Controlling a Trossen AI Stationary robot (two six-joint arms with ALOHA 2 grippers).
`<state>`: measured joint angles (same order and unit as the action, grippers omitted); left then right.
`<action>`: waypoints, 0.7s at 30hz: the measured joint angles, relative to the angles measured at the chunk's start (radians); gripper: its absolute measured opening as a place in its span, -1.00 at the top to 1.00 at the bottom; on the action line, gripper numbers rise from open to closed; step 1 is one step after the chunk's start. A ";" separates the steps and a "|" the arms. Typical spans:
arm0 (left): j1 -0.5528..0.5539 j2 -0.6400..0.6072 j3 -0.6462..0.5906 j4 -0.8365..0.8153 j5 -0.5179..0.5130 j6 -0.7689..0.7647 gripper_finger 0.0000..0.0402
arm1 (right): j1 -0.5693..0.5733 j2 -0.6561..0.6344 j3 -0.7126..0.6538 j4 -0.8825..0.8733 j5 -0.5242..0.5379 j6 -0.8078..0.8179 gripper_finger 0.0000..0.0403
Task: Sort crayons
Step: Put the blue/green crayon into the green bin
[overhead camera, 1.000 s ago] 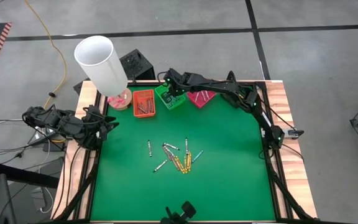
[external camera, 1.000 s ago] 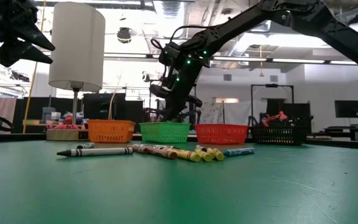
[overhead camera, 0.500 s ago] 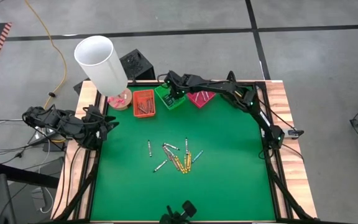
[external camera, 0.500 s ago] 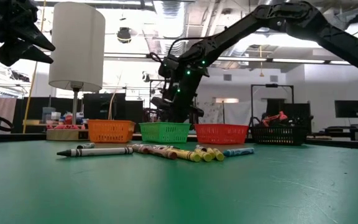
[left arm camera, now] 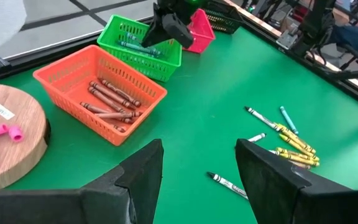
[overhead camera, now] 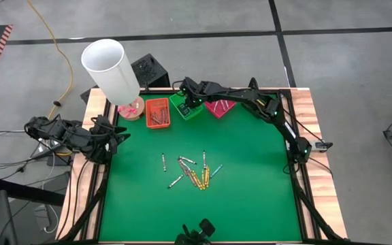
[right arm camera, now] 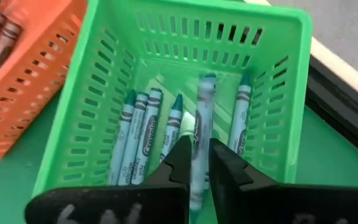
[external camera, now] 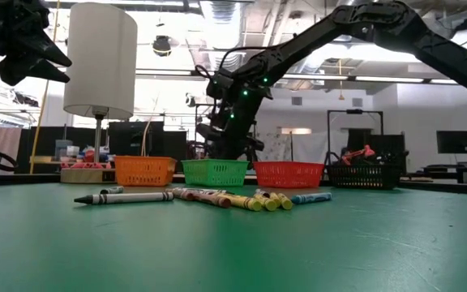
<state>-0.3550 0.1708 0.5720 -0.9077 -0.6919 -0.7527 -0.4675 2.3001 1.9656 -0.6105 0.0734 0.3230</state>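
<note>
— From above, what's on the table?

— Loose crayons (overhead camera: 194,171) lie mid-table on the green mat (overhead camera: 250,177). The right gripper (overhead camera: 190,99) hangs over the green tray (overhead camera: 184,106), between the orange tray (overhead camera: 157,112) and the pink tray (overhead camera: 219,106). The left gripper (overhead camera: 121,135) waits at the table's left edge.

— And at table height?

— Crayons in a row before the trays.

— The left wrist?

— Its fingers (left arm camera: 138,174) stand wide, holding nothing.

— The right wrist?

— Fingers (right arm camera: 178,163) narrowly parted around a blurred teal crayon (right arm camera: 204,118) above the green tray's other teal crayons; whether they grip it, I cannot tell.
</note>
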 joint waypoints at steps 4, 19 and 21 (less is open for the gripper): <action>0.000 0.000 0.000 0.000 -0.003 -0.013 0.04 | 0.000 -0.001 0.000 -0.001 0.000 -0.031 0.72; 0.000 0.000 0.006 0.189 0.010 0.183 0.04 | 0.085 -0.013 0.394 -0.657 0.001 -0.172 0.71; 0.000 -0.001 0.006 0.211 0.045 0.218 0.04 | 0.122 -0.050 0.364 -0.751 0.003 -0.174 0.71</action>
<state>-0.3546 0.1696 0.5785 -0.6966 -0.6474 -0.5351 -0.3454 2.2504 2.3296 -1.3615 0.0764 0.1490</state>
